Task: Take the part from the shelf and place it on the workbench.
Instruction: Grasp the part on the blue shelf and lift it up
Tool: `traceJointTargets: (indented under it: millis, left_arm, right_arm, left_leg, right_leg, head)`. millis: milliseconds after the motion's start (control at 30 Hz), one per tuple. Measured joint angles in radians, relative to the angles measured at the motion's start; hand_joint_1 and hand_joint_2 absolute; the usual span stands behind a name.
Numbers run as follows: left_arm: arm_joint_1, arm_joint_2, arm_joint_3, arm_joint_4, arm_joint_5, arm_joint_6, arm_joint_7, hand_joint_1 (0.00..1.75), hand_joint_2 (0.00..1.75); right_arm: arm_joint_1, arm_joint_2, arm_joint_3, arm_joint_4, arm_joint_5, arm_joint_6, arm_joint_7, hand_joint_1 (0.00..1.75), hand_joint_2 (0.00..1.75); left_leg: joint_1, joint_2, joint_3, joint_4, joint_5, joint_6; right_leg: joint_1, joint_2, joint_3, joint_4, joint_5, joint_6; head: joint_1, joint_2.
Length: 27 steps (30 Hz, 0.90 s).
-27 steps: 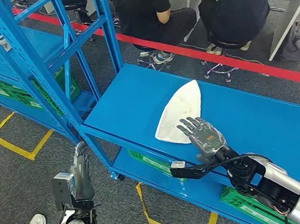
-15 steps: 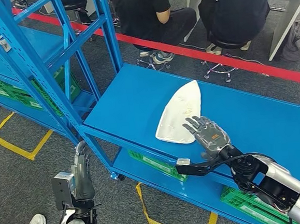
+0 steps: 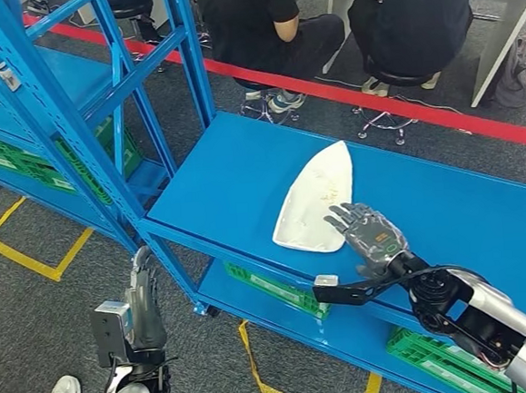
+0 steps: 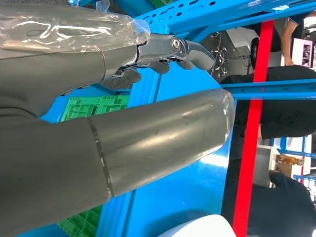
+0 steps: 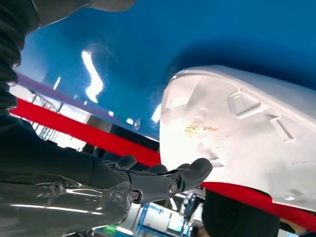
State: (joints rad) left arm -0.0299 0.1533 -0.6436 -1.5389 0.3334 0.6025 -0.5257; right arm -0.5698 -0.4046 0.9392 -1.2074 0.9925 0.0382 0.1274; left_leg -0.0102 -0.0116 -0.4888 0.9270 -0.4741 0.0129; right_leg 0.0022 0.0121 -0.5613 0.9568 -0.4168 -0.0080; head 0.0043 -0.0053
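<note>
Head view: flat white teardrop-shaped plastic part (image 3: pixel 315 203) lies on the blue metal workbench top (image 3: pixel 245 175), near its front edge. Right hand (image 3: pixel 370 231) sits just beside the part's wide end, fingers spread, holding nothing; contact with the part unclear. Left hand (image 3: pixel 144 301) hangs low by the blue steel shelf frame (image 3: pixel 68 112), over grey carpet, fingers fairly straight, empty.

Left wrist view: left hand (image 4: pixel 111 98) extended, nothing in it; green plastic crate (image 4: pixel 93 106) behind.

Right wrist view: right hand (image 5: pixel 149 182) empty, fingers extended, part (image 5: pixel 242 133) close by.
</note>
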Motion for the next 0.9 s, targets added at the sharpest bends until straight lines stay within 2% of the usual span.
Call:
traceJointTargets:
  millis: [300, 733, 900]
  left_arm:
    - [-0.011, -0.008, -0.002, 0.000, -0.005, -0.028, 0.007, 0.00, 0.00]
    - [-0.028, -0.020, -0.013, 0.003, -0.006, -0.042, 0.013, 0.00, 0.00]
    - [-0.036, -0.025, -0.024, 0.009, 0.004, -0.044, 0.012, 0.00, 0.00]
  right_arm:
    - [-0.002, 0.025, -0.002, 0.070, -0.016, -0.084, -0.071, 0.00, 1.75]
    - [-0.025, 0.078, 0.000, 0.183, 0.050, -0.195, -0.131, 0.00, 1.75]
    - [-0.026, 0.116, 0.001, 0.222, -0.007, -0.244, -0.193, 0.00, 1.75]
  left_leg:
    - [0.000, 0.000, 0.000, 0.000, 0.000, 0.000]
    - [0.000, 0.000, 0.001, 0.000, 0.000, 0.000]
    - [0.000, 0.000, 0.001, 0.000, 0.000, 0.000]
  right_leg:
    - [0.000, 0.000, 0.000, 0.000, 0.000, 0.000]
    - [0.000, 0.000, 0.001, 0.000, 0.000, 0.000]
    - [0.000, 0.000, 0.001, 0.000, 0.000, 0.000]
  head:
    - [0.000, 0.000]
    - [0.000, 0.000]
    - [0.000, 0.000]
